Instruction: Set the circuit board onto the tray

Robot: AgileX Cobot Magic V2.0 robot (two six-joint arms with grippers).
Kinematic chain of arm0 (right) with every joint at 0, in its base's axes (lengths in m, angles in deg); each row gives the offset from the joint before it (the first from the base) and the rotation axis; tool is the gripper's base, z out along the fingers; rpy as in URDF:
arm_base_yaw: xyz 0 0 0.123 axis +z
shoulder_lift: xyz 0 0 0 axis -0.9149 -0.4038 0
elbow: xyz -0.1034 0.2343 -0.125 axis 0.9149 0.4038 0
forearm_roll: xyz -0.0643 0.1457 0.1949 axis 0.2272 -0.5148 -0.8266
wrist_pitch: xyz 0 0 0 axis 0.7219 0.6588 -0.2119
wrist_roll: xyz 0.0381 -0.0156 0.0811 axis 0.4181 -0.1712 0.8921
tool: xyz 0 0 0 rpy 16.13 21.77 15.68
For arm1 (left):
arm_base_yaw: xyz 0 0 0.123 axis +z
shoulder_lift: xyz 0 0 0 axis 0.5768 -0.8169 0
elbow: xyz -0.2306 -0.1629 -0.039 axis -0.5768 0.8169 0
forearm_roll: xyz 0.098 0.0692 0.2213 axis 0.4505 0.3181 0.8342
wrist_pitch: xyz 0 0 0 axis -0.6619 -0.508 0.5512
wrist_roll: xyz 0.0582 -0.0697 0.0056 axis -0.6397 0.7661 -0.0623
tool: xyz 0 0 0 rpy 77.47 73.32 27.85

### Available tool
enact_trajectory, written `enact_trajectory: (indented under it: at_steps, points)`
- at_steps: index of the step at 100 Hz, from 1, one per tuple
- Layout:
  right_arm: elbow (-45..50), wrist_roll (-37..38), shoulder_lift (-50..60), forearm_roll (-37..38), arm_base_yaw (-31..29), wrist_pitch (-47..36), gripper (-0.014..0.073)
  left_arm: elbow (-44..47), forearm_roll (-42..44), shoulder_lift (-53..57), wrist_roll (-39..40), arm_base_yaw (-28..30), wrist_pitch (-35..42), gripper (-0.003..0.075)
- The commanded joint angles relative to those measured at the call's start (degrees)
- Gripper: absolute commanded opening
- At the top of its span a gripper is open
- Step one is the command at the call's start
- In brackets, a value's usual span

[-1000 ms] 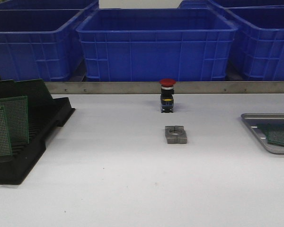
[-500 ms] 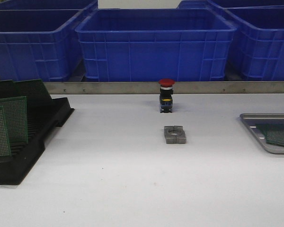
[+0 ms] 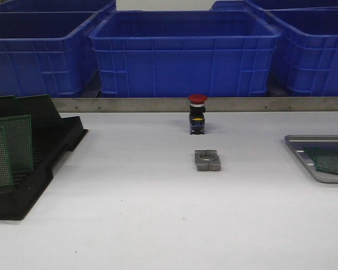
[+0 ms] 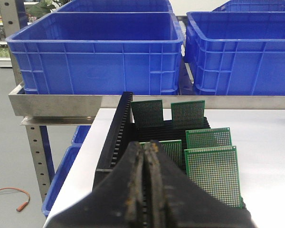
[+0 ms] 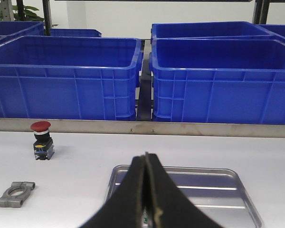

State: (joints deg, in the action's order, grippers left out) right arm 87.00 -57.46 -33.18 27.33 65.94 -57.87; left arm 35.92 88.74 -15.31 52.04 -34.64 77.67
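Silver-grey tray sits at the right edge of the white table in the front view, partly cut off by the frame. One green circuit board lies flat in it. Neither hand shows in this view. Black slotted rack on the left holds several more green boards standing upright. Mid-table: red-capped push button, and nearer the camera a grey metal clamp block. Blue crates line the shelf behind.

Left wrist view: left hand has its fingers pressed together, nothing visible between them. It hovers short of the near end of the rack, with upright boards just beside it. Tray not in this view.

Right wrist view: right hand is also closed, fingers touching along their length. A small bit of green shows at the finger base; cannot tell what it is. The tray lies directly beyond and below the fingertips, its ribbed bottom bare where visible. The board in the tray is not clearly visible here. Push button and clamp block sit off to one side, well apart from the tray.
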Motion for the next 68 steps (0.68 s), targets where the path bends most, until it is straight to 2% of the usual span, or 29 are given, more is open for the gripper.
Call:
enact_trajectory:
  at_steps: [1, 28, 68]
  points:
    - [-0.6, 0.6, 1.4, 1.1, 0.0, -4.4, -0.0062, 2.7, -0.6, 1.7, 0.8, 0.0, 5.0, -0.002]
    - [-0.6, 0.6, 1.4, 1.1, 0.0, -1.1, -0.0062, 2.7, -0.6, 1.7, 0.8, 0.0, 5.0, -0.002]
    - [-0.6, 0.6, 1.4, 1.1, 0.0, -1.1, -0.0062, 2.7, -0.6, 1.7, 0.8, 0.0, 5.0, -0.002]
